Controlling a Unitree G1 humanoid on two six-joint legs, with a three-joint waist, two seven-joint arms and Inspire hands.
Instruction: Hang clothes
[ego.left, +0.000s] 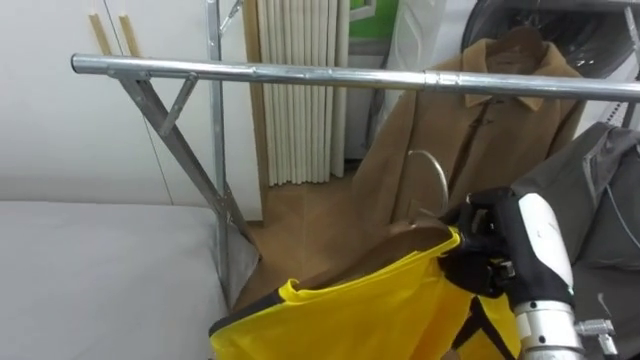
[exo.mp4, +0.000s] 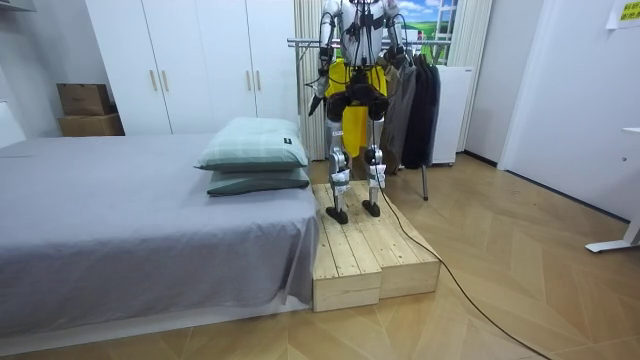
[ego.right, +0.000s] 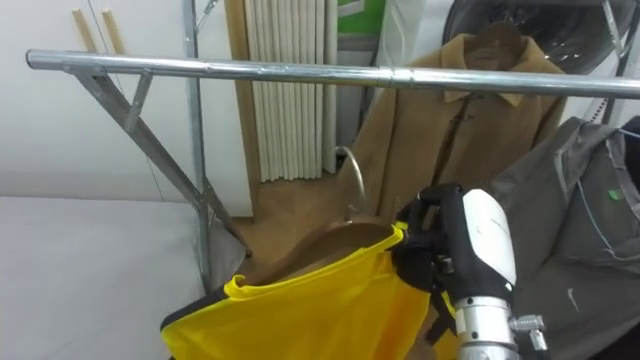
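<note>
The yellow garment (ego.left: 370, 310) hangs on its wooden hanger (ego.left: 400, 243) at lower centre. The right hand (ego.left: 482, 268) has its fingers curled round one end of the hanger. The hook (ego.left: 436, 178) is below the rail (ego.left: 300, 72), so a crooked lift could miss it or snag the tan coat (ego.left: 470, 130).

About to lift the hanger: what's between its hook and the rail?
Nothing: in the left eye view the stretch from the hook of the hanger up to the rail is bare. The tan coat hangs beyond, behind the rail.
</note>
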